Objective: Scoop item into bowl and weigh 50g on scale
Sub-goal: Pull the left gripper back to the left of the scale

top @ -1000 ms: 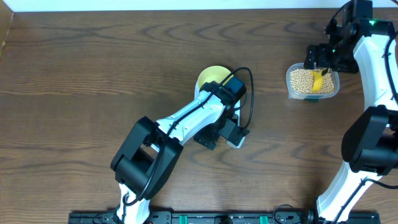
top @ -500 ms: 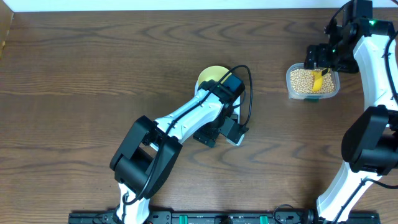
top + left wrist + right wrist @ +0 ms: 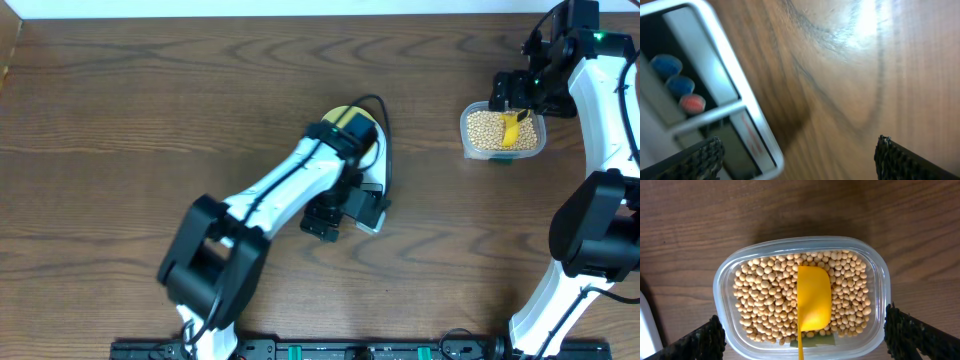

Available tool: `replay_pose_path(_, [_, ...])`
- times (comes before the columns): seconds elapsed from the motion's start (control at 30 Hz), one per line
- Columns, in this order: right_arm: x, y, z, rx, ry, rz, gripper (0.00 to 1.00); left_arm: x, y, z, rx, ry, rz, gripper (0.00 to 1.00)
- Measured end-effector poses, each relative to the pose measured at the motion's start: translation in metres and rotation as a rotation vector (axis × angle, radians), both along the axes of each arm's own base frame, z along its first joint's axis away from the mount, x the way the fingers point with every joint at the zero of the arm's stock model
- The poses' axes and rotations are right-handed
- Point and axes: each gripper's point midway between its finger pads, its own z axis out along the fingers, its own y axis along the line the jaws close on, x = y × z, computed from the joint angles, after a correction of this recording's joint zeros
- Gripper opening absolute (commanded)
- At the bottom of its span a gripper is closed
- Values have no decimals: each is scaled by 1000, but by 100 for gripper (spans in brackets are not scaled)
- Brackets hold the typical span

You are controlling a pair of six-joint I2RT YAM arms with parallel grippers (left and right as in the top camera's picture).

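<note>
The white scale [image 3: 372, 188] sits at mid-table and is largely hidden under my left arm. The pale-yellow bowl [image 3: 340, 110] sits on the back part of the scale, partly covered by my wrist. My left gripper [image 3: 338, 212] hovers open over the scale's front edge. In the left wrist view the scale [image 3: 715, 47] shows blue and red buttons, one finger above it and the other over bare wood. At the far right my right gripper [image 3: 515, 100] stands open above a clear tub [image 3: 790, 247] of tan beans [image 3: 765, 295]. A yellow scoop [image 3: 814, 297] rests on them, its handle between the open fingers.
The clear tub [image 3: 503, 132] with the scoop [image 3: 512, 130] is near the table's right edge. A black cable [image 3: 384, 135] loops from my left wrist over the bowl's side. The arms' base rail [image 3: 330, 350] runs along the front edge.
My left arm has swung left, so its wrist now covers more of the bowl and the gripper has slid left along the scale's front. The right arm has not moved.
</note>
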Motion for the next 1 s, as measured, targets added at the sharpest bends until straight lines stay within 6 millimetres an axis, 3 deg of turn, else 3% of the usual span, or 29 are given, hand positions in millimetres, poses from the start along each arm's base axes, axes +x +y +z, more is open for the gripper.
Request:
replay_pose_path(0.2, [0, 0, 0, 0, 0, 0, 99, -3, 7, 34, -96, 21, 117, 98])
replay_pose_path(0.37, [0, 0, 0, 0, 0, 0, 99, 7, 15, 41, -159, 51, 218, 98])
replay_pose_path(0.73, [0, 0, 0, 0, 0, 0, 99, 70, 78, 52, -346, 36, 559, 98])
replay_pose_path(1.0, [0, 0, 0, 0, 0, 0, 99, 99, 125, 56, -403, -31, 704, 98])
